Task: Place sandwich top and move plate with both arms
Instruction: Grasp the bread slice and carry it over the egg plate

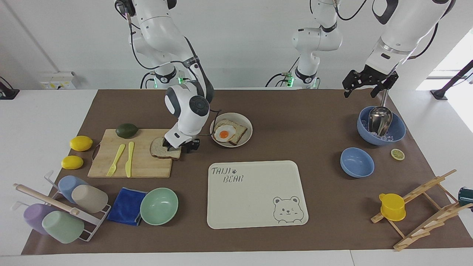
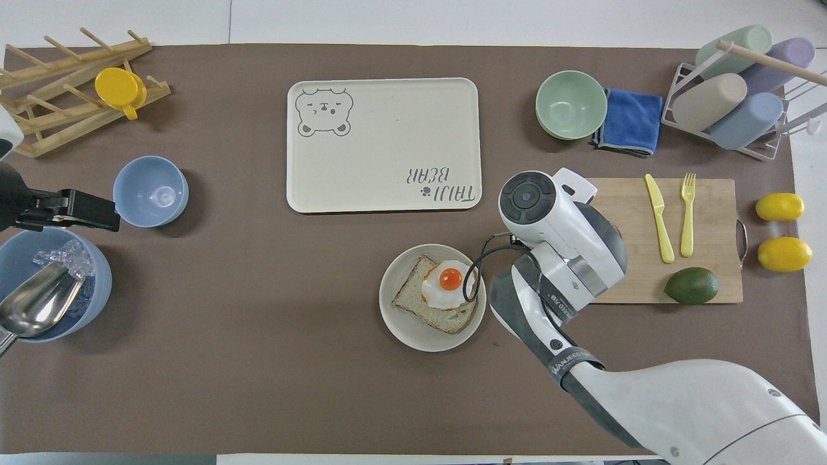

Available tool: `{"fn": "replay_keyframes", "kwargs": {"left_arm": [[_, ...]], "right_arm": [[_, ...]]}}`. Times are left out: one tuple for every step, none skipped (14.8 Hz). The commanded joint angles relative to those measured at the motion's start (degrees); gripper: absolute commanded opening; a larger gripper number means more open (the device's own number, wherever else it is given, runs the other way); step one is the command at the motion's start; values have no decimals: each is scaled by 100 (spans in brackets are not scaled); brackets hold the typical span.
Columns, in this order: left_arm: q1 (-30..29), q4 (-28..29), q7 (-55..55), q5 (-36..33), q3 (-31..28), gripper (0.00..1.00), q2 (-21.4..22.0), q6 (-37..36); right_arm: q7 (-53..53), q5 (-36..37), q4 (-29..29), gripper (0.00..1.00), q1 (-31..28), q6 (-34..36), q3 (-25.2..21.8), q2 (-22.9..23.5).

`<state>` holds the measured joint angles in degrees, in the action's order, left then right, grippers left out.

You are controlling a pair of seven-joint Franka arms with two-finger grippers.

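Note:
The sandwich top (image 1: 159,148), a plain brown bread slice, lies on the wooden cutting board (image 1: 140,164), at the corner nearest the plate. My right gripper (image 1: 181,146) is down at the slice's plate-side edge, open, with one finger (image 1: 170,148) on the bread and the other past its edge. In the overhead view the right arm (image 2: 559,226) hides the slice. The round cream plate (image 1: 247,127) holds a toast slice with a fried egg (image 1: 224,133); it also shows in the overhead view (image 2: 404,326). My left gripper (image 1: 367,84) waits open above the blue bowl with the metal scoop (image 1: 397,133).
The cream bear tray (image 1: 255,192) lies farther from the robots than the plate. A yellow fork and knife (image 1: 123,159) and an avocado (image 1: 126,130) are on the board. A mint bowl (image 1: 159,206), a blue cloth, a cup rack, two lemons and an empty blue bowl (image 1: 356,162) stand around.

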<state>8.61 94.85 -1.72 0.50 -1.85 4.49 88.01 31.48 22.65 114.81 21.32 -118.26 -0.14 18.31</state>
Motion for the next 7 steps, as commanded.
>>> {"fn": "replay_keyframes", "kwargs": {"left_arm": [[9,42,13,-41,9,100,70,58],[9,42,13,-41,9,100,70,58],[9,42,13,-41,9,100,61,58],[9,42,13,-41,9,100,61,58],[9,42,13,-41,9,100,70,58],[9,51,13,-41,18,100,70,58],[9,51,13,-41,18,100,70,58]], "right_arm": [[165,144,253,76,4,-57,5,-135],[165,152,288,67,4,-48,5,-144],[165,152,288,56,12,-40,5,-144],[165,152,288,41,12,-31,5,-152],[165,152,288,22,21,-5,13,-153],[139,152,279,0,100,22,5,-153],[139,152,271,0,187,48,5,-153]]}}
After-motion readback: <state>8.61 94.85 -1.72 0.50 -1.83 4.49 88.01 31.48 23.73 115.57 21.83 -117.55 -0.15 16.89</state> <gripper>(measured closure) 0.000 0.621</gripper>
